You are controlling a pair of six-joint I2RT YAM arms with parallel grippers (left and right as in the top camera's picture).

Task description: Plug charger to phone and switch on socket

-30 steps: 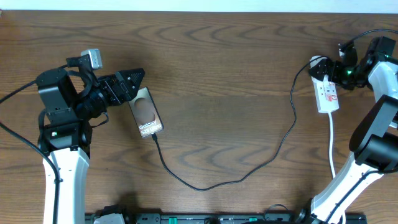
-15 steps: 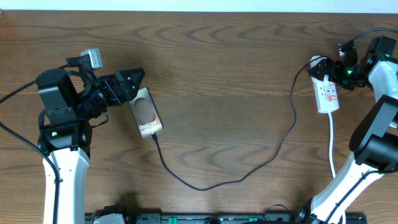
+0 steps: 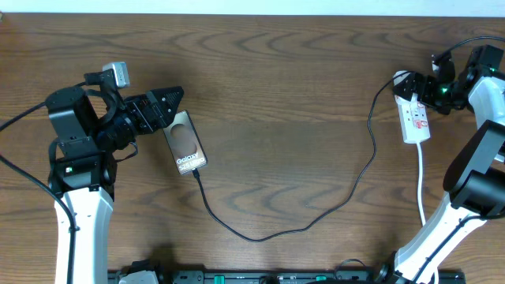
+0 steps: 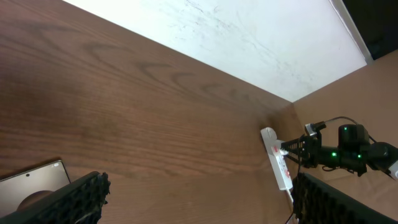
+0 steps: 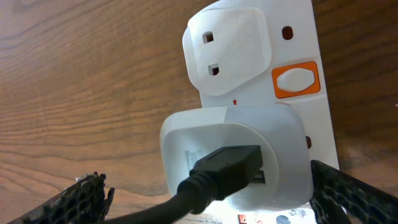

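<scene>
Left gripper (image 3: 167,109): fingers wide apart in the left wrist view, nothing between them. It sits just at 10 o'clock of the phone (image 3: 186,144). The phone lies flat on the table (image 3: 284,95), face up, lettering toward its 5 o'clock end.

Charger (image 3: 260,235): the black cable meets the phone's 5 o'clock edge, sags toward 6 o'clock, then climbs to the socket (image 3: 415,117) at far right. It reads as plugged in, though the tip itself is too small to confirm.

Socket: the white strip lies at 3 o'clock of the table, long axis roughly 12 to 6. Right gripper (image 3: 424,89): fingers apart, one in each lower corner of the right wrist view, hovering over the strip's 12 o'clock end and gripping nothing.

The right wrist view shows a white adapter (image 5: 249,143) seated in the strip with the black lead in it. An orange switch (image 5: 296,79) sits at 1 o'clock of the adapter. I cannot tell which outlet it serves, nor whether it is on.

Judgement: the step in hand is the switch press.
- Bring the fingers together first, so that one blunt tip does the pressing.
- Centre on the white rocker, clear of the adapter body.
- Push straight down; a sideways push would likely skid the light strip or tug the cable at the phone.
- Check for a second switch hidden under the adapter's overhang.
</scene>
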